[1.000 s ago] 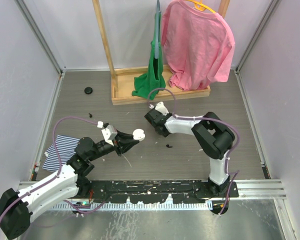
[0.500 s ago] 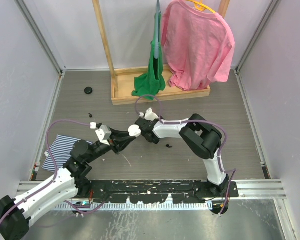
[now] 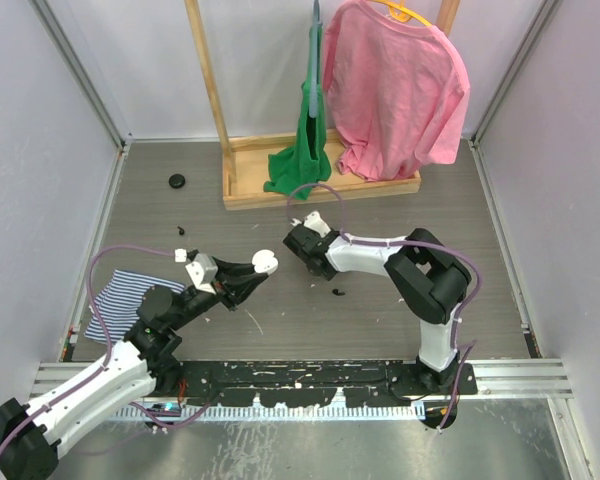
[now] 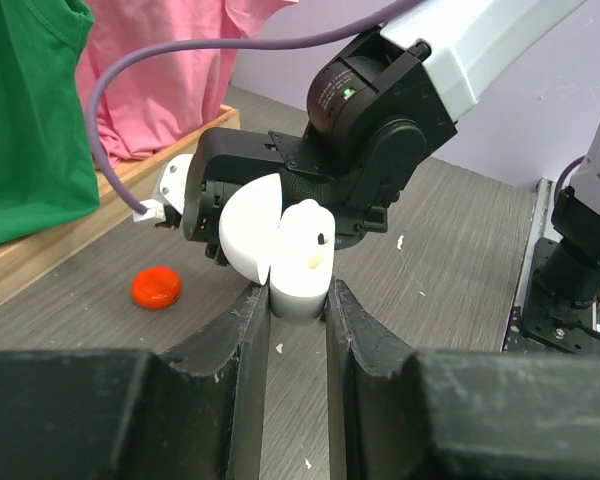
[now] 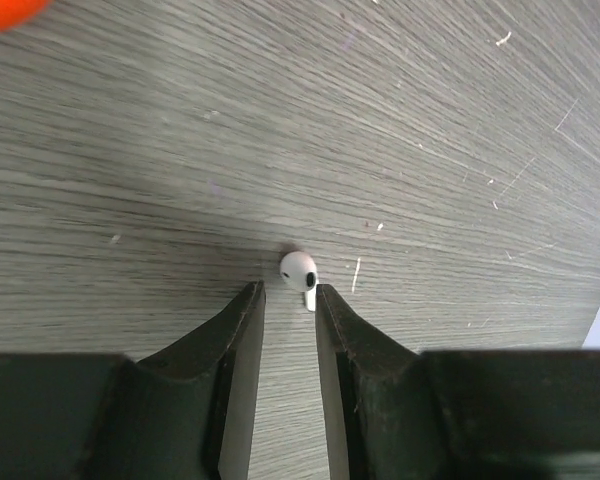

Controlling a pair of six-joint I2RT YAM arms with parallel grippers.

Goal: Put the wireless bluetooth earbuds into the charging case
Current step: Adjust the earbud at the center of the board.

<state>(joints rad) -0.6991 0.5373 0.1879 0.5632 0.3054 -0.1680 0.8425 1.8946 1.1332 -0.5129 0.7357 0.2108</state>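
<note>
Worktop (image 3: pixel 500 220) of grey wood grain, pale walls around. Left tool (image 4: pixel 298 292) pinches the open white charging case (image 4: pixel 290 250), left of centre. Right tool (image 5: pixel 288 290) has jaws a sliver apart, an earbud (image 5: pixel 299 270) at their tips; whether it is gripped I cannot tell. Only the wrist views show an orange disc (image 4: pixel 156 288); only the overhead view shows a striped cloth (image 3: pixel 120 295)

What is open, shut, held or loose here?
charging case: lid open, clamped
left gripper: shut on the charging case
right gripper: slightly open, holding nothing
earbud: loose on the table by the right gripper's tips
pink shirt: hanging up
green shirt: hanging up
</note>
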